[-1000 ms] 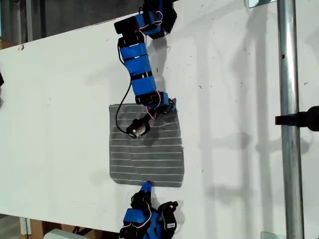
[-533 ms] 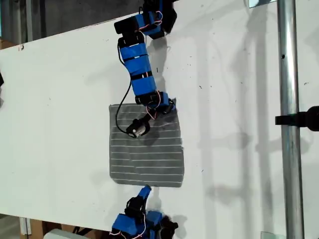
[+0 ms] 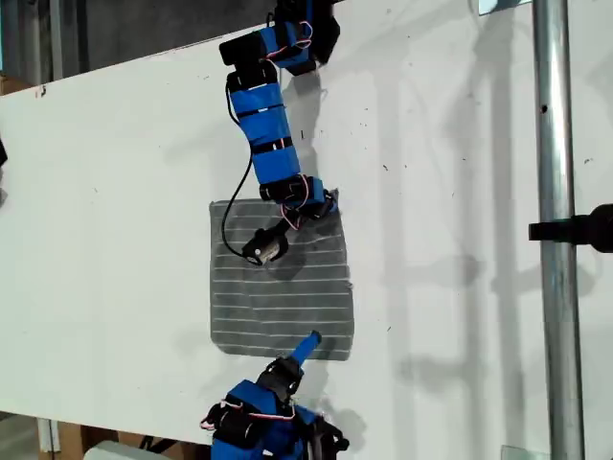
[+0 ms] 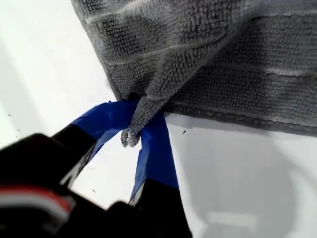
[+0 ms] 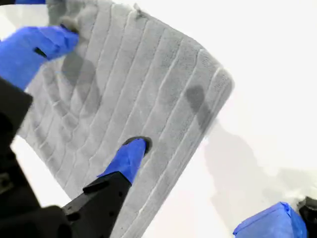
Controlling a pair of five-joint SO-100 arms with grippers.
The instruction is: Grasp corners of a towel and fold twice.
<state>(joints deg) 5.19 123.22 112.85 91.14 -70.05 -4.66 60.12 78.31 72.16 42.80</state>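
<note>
Towel (image 3: 283,297) lies spread on the white tabletop (image 3: 115,192), grey with thin white stripes, between my two claws. My first claw (image 4: 136,124) is closed on one corner (image 4: 131,136) of it. In the first wrist view the blue-taped jaws meet on a small tuft of fabric, and the cloth just beyond the jaws rises in a ridge while the hem beside it rests on the tabletop. In the exterior view this is the arm reaching in from the top edge, and the pinched corner is the towel's upper one on the exterior view's right. The rest of the towel stretches away from that claw toward the other arm.

My second claw (image 3: 306,347) comes in from the exterior view's bottom edge and stands wide open. One of its fingers (image 5: 132,148) hangs its tip above the cloth a little way inside the near hem. The other blue finger (image 5: 277,218) is well apart from it, over the towel too, further in from the near hem. Nothing is held between them. The near corner on the exterior view's right lies flat and slightly rounded, outside the two fingers. Across the towel from this claw, the second wrist view shows the first claw's blue jaws at the far corner.

A metal pole (image 3: 554,240) runs down the exterior view's right side, well apart from both claws.
</note>
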